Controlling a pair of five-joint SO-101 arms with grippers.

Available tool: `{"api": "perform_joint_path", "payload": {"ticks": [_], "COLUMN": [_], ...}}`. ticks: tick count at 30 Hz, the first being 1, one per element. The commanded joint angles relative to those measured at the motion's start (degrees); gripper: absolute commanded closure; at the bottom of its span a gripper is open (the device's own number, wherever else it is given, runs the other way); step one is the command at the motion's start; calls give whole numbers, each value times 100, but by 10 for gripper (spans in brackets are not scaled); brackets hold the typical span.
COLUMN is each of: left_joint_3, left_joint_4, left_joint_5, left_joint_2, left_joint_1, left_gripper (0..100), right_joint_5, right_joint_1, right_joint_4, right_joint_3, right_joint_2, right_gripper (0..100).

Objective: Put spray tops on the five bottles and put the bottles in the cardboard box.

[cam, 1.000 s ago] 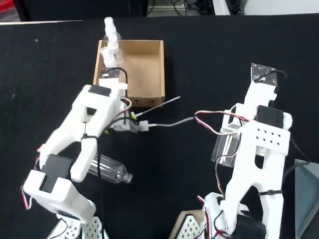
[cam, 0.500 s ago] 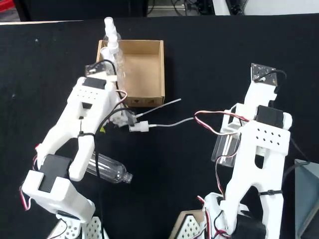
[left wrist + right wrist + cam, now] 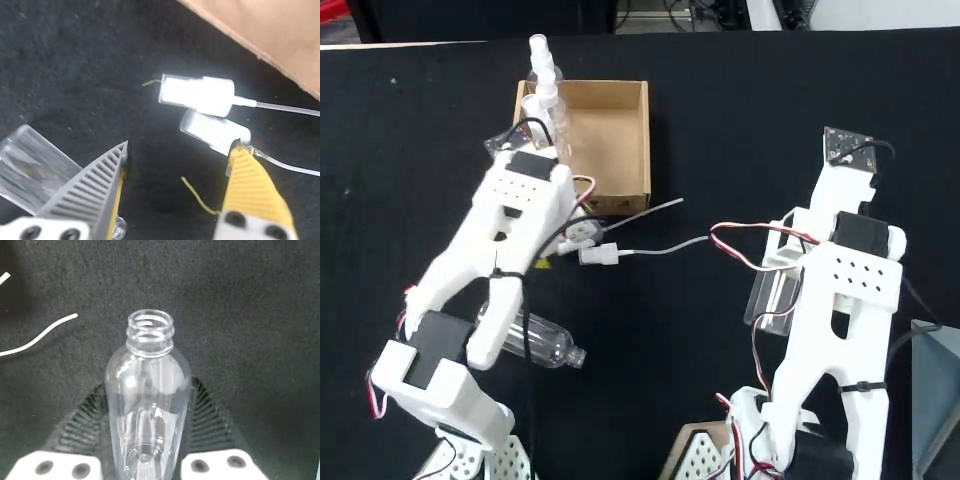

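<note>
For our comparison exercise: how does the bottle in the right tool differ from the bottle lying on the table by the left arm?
The held bottle is clamped in the right tool; the loose bottle lies on its side, ungripped. The held bottle is at the table's right; the loose bottle is at its left, partly under the left arm. Both are clear and uncapped.
</note>
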Motion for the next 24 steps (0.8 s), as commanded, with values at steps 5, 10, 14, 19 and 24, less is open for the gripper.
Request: {"api": "perform_joint_path", "payload": {"ticks": [5,10,14,19,24], "left_joint_3": [-259,-259,-277,-251,-312], "left_joint_4": [-387,-466,-510,-747,-791], "left_joint_5": [1002,1424,1688,1688,1697], "left_joint_2": [-70,-70,-62,-62,185], "left_joint_1": [338,338,338,347,391], "left_gripper": [712,712,712,712,712], "right_joint_5": [-9,-9,-9,0,0], "right_joint_1": [123,123,123,132,123], "right_joint_4": [-132,-132,-132,-132,-132], "right_joint_3": [-4,-4,-4,-4,-4], "right_joint_2": [-321,-321,-321,-321,-321], "right_gripper": [988,988,988,988,988]}}
